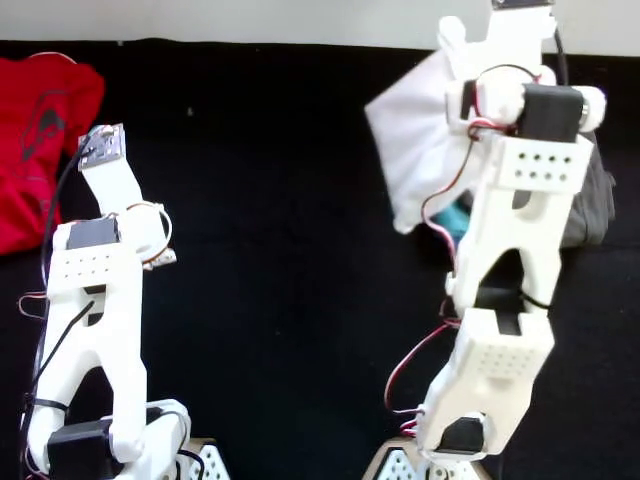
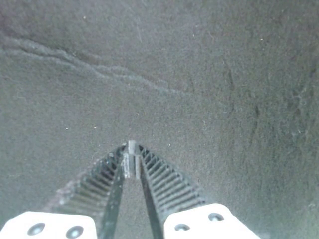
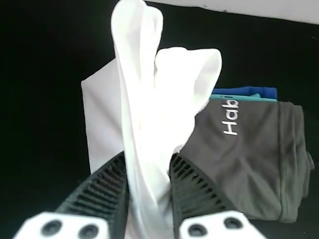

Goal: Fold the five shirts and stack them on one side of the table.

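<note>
One shirt (image 1: pixel 40 140) lies left on the table (image 1: pixel 300 230), stack (image 1: pixel 595 205) right.

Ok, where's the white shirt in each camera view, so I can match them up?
High view: white shirt at upper right, behind the top of the right arm, next to the grey shirt.
Left wrist view: black table cover beneath the shut left gripper.
Right wrist view: bunched up and clamped in the right gripper, overlapping the grey shirt.
Shared landmark: the grey shirt beside it.
</note>
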Controlling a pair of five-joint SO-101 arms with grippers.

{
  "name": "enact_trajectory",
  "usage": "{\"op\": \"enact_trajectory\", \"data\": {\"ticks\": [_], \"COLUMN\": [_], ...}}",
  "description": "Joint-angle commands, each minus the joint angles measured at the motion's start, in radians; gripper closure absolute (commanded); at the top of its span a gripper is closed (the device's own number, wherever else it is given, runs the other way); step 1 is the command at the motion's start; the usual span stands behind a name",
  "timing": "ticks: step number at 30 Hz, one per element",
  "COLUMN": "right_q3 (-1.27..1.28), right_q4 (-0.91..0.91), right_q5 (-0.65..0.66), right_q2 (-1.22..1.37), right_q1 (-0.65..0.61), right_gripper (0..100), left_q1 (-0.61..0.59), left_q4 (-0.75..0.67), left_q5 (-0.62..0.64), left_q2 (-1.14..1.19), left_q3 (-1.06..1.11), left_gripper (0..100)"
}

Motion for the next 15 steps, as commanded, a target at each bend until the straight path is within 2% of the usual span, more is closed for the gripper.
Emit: {"op": "enact_trajectory", "data": {"ticks": [1,12,15], "right_q3": [-0.019,0.081,0.081], "right_q4": [-0.008,-0.243,-0.269], "right_q5": [0.051,0.074,0.133], "right_q2": [-0.039,0.259,0.314], "right_q1": [0.076,0.294,0.334], "right_gripper": [99.3,99.3,99.3], "left_q1": [-0.002,-0.002,-0.002], "left_q4": [-0.014,-0.012,-0.011], "left_q5": [0.002,0.002,0.000], "left_q2": [-0.025,-0.027,-0.027], "left_q3": [-0.005,-0.005,-0.005], "left_gripper": [99,99,99]}}
